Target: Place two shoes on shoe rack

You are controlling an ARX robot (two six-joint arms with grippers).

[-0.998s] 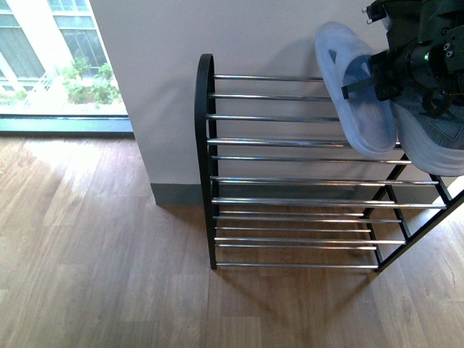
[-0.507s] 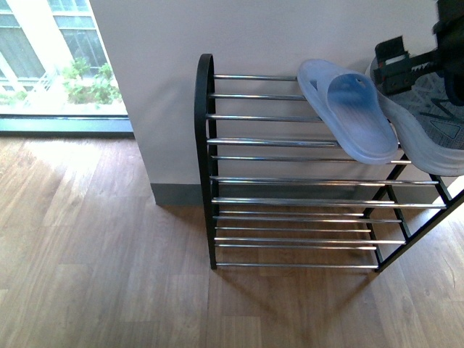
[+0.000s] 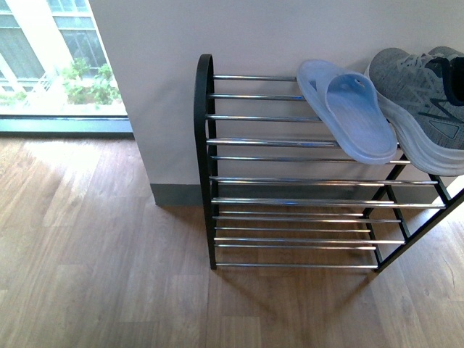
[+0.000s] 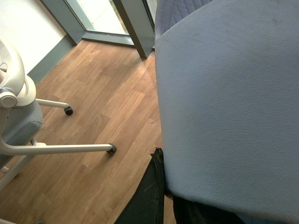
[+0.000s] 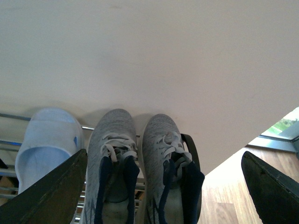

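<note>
Resting on the top chrome bars of the black-framed metal shoe rack, a pale blue moulded slide lay in the upper right of the front view, its toe towards the white wall. Just beside it, at the right edge of the frame, lay a grey knit sneaker with a thick white sole and a navy collar, touching or nearly touching the slide's side. The lower tiers of the rack carried nothing, and the rack stood on a wooden plank floor against the wall. A window filled the upper left of the frame.

In the right wrist view, both grey sneakers sat side by side in the lower centre, toes towards the wall, and the slide was at the lower left beside them. The right gripper was spread wide: one dark finger showed at the lower left corner and the other at the lower right, holding nothing.

In the left wrist view, another pale blue slide, held by the left gripper, filled the right half of the frame, and the white base of an office chair stood on the floor at the left. Only a dark part of the left gripper showed at the bottom, and it was pressed together.
</note>
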